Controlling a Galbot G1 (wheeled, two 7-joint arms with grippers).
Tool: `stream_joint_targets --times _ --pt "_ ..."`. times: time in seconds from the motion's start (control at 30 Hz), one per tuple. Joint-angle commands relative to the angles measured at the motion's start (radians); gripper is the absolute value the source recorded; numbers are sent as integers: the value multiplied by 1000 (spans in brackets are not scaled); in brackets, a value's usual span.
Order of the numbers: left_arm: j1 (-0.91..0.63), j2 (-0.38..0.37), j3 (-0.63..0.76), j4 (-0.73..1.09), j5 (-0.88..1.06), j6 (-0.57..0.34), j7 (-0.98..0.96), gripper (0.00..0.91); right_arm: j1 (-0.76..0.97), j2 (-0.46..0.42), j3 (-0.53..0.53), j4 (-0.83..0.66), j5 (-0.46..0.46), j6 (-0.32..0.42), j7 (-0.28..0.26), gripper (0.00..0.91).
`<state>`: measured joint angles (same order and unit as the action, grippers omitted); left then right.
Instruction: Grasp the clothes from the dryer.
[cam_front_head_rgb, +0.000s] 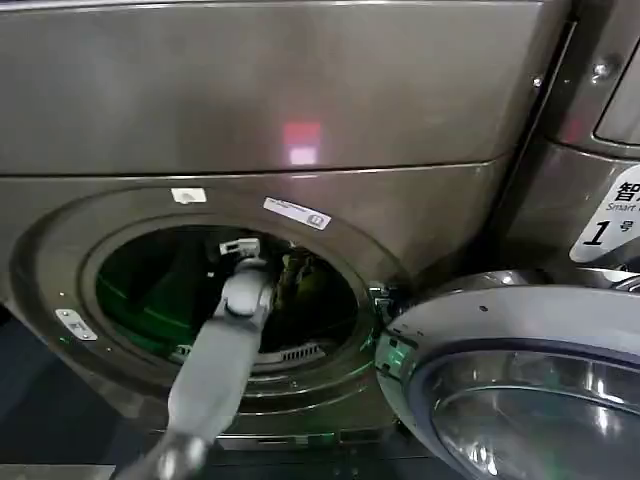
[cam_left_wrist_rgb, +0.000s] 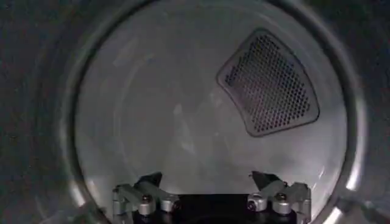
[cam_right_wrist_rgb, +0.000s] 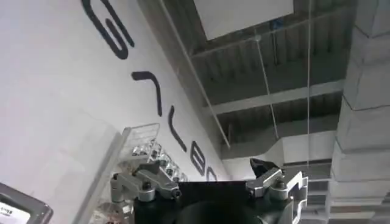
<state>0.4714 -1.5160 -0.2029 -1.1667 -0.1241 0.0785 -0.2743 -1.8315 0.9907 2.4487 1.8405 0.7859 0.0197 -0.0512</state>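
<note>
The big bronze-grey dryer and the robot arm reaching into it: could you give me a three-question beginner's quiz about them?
1. True or false: the bronze-grey front-loading dryer's silver-rimmed glass door is shut.
2. Which gripper is inside the dryer's round opening? A) left gripper B) right gripper C) both
3. Fill in: on the drum's back wall, the left wrist view shows a perforated ____ panel.

Key: 1 false, the door hangs open on the dryer's right. 2 A; the right gripper points up at a ceiling. 3 vent.
</note>
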Motion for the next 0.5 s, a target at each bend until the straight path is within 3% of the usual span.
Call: stream_joint_targets --times 0.03,0.27,0.5 --pt "-187 -6 8 282 15 66 294 907 2 -2 0 1 2 2 -4 907" --pt "-284 20 63 398 117 46 770 907 -5 -3 7 -4 1 1 -6 907" --pt "-413 19 116 643 233 -125 1125 907 -12 -9 15 -8 1 2 -9 907"
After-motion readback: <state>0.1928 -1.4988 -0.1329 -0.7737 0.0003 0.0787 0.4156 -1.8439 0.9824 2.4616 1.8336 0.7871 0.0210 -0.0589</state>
